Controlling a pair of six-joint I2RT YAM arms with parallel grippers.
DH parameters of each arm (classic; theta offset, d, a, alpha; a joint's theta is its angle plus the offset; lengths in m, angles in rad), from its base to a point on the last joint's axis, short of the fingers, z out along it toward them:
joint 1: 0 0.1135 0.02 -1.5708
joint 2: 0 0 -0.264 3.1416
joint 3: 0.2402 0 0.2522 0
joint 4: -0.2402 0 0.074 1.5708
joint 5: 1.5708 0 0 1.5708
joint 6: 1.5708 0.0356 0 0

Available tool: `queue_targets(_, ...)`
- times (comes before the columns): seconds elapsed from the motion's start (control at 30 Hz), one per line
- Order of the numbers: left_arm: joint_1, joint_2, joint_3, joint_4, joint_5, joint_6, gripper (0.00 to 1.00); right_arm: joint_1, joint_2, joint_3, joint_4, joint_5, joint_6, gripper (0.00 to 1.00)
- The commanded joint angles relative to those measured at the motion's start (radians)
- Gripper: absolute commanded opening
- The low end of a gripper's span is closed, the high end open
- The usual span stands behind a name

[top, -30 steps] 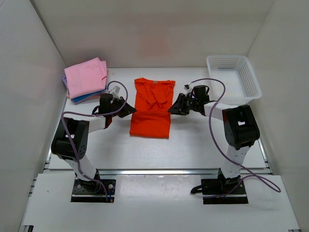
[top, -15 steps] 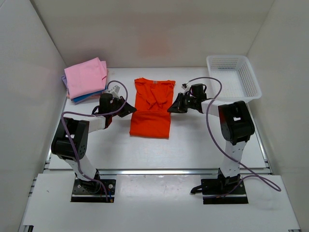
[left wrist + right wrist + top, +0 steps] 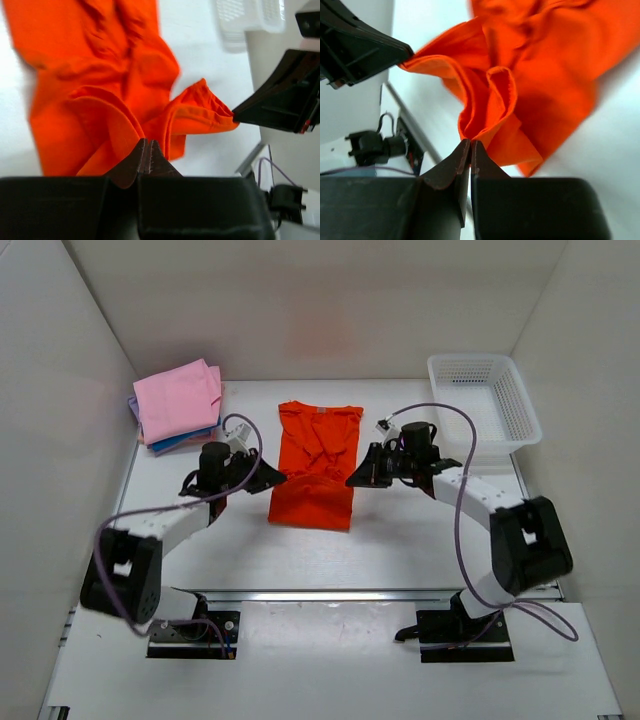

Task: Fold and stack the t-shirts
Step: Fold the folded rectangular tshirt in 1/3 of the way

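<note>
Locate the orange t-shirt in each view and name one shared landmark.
Top external: orange t-shirt, table centre, between both arms.
Left wrist: orange t-shirt fills left and centre.
Right wrist: orange t-shirt fills centre and upper right.
Shared landmark: right gripper, jaws shut on the shirt's edge, visible in all three.

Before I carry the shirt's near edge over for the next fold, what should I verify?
1. The left hand is shut on the orange shirt: ok.
2. The right hand is shut on the shirt's opposite side: ok.
3. Both hands are level with each other across the shirt in the top view: ok.
4. The shirt's far half lies smooth: not ok, it is creased below the collar.
5. The stack and the basket sit apart from the shirt: ok.
6. Each hand has caught every layer of cloth: cannot tell.
</note>
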Motion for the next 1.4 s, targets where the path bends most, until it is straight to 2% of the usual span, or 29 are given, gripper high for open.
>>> queue_targets(0.0, -0.031, -0.202, -0.091, -0.072, 0.012, 0.009, 0.0, 0.045, -0.137, -0.052, -0.052, 0.024, -0.015, 0.0)
queue_targets(0.13, -0.083, -0.368, -0.167, -0.181, -0.012, 0.022, 0.0, 0.099, -0.254, -0.104, -0.106, 0.051, -0.007, 0.0)
queue_targets(0.27, -0.117, -0.469, -0.237, -0.233, -0.012, 0.021, 0.0, 0.149, -0.344, -0.165, -0.147, 0.082, 0.005, 0.0)
queue_targets(0.37, -0.136, -0.582, -0.297, -0.296, -0.006, 0.0, 0.0, 0.192, -0.413, -0.269, -0.148, 0.08, 0.031, 0.0)
queue_targets(0.57, -0.123, -0.808, -0.374, -0.403, 0.002, -0.039, 0.0, 0.247, -0.548, -0.397, -0.19, 0.064, 0.068, 0.0)
queue_targets(0.77, -0.183, -0.895, -0.411, -0.472, 0.037, -0.063, 0.0, 0.283, -0.605, -0.419, -0.258, 0.045, 0.063, 0.0)
queue_targets(0.87, -0.208, -0.928, -0.421, -0.488, 0.043, -0.083, 0.0, 0.263, -0.633, -0.419, -0.281, 0.028, 0.062, 0.0)
queue_targets(1.03, -0.177, -0.913, -0.389, -0.511, 0.066, -0.071, 0.0, 0.223, -0.608, -0.36, -0.307, 0.004, 0.045, 0.0)
queue_targets(1.13, -0.141, -0.844, -0.308, -0.502, 0.074, -0.031, 0.0, 0.195, -0.558, -0.29, -0.333, -0.012, 0.019, 0.0)
queue_targets(1.37, -0.016, -0.56, -0.103, -0.402, 0.103, 0.068, 0.0, 0.059, -0.366, -0.115, -0.368, -0.085, -0.091, 0.0)
